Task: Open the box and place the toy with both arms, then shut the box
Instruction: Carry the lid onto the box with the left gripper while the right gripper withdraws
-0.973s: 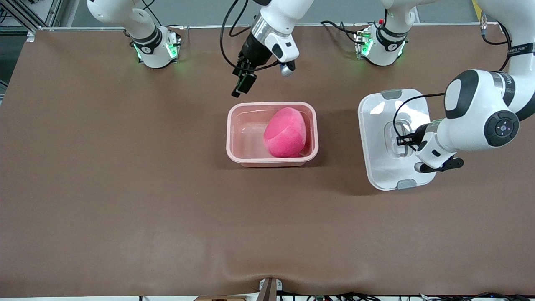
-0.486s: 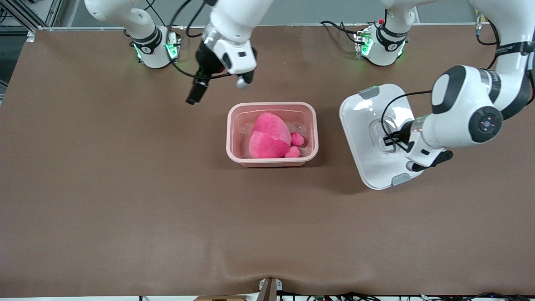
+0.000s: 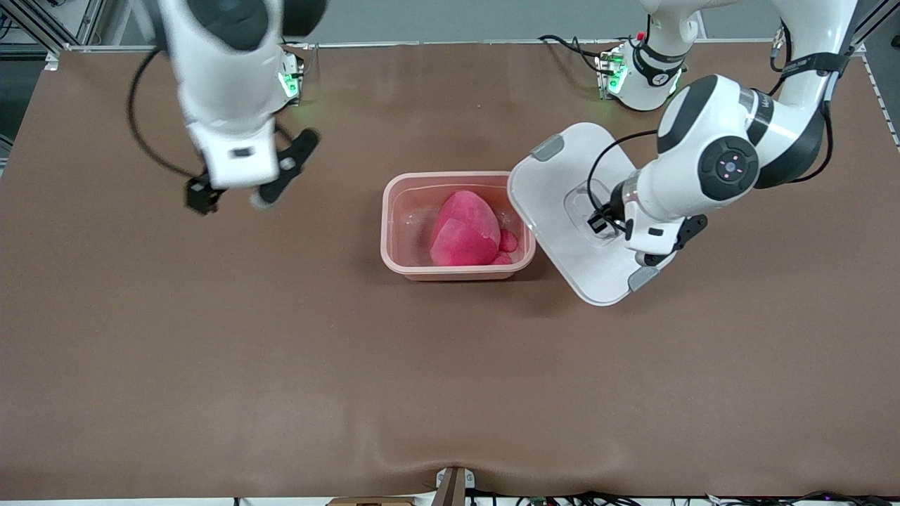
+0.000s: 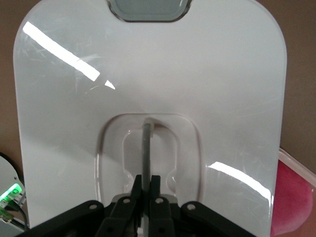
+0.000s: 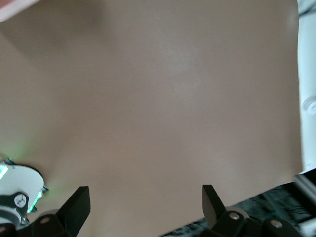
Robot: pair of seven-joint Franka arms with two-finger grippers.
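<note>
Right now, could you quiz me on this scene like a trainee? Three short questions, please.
1. True or false: the toy lies inside the box.
2. Which gripper holds the lid: A left gripper, B right gripper, C neither?
3. Fill in: the right gripper's jaws stand ____ over bare table toward the right arm's end.

Key: 1 true; 2 A, shut on the lid's centre handle; 3 open.

Left gripper [image 4: 142, 190] jaws clamped, right gripper [image 5: 143, 197] apparently raised, spread
</note>
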